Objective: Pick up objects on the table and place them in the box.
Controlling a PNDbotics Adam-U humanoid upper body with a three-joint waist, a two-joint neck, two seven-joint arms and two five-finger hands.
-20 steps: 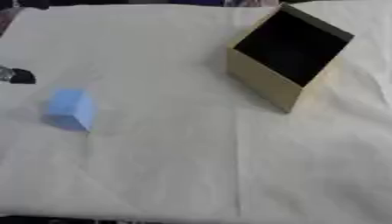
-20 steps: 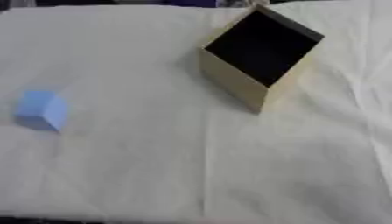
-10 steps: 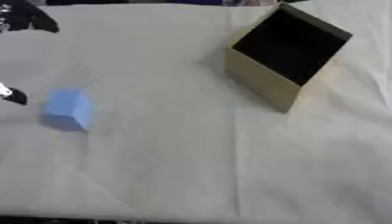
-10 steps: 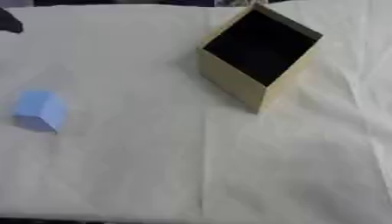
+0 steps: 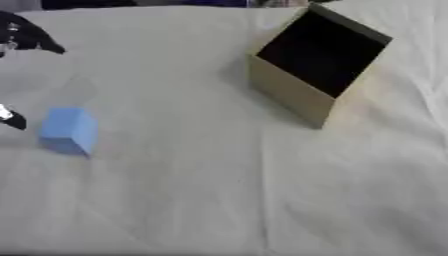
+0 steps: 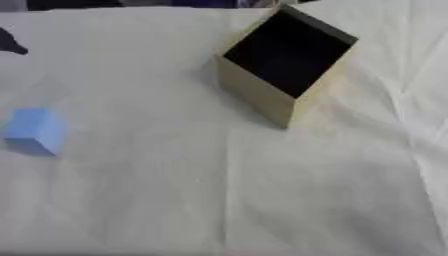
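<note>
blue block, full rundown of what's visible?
The blue block is a small light-blue cube-like piece, matte, foam-like in look, plain faces with a darker shaded lower side. It sits on the white cloth at the table's left side, slightly turned, far from the tan box. Nothing touches it; the left hand's dark parts show near the left edge, apart from it.

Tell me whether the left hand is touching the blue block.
Apart. In the left eye view, cloth shows between the left hand at the edge and the blue block.

Left robot hand [image 5: 22, 37] at left edge, blue block [image 5: 68, 131] nearby, tan box [image 5: 315, 65] upper right
</note>
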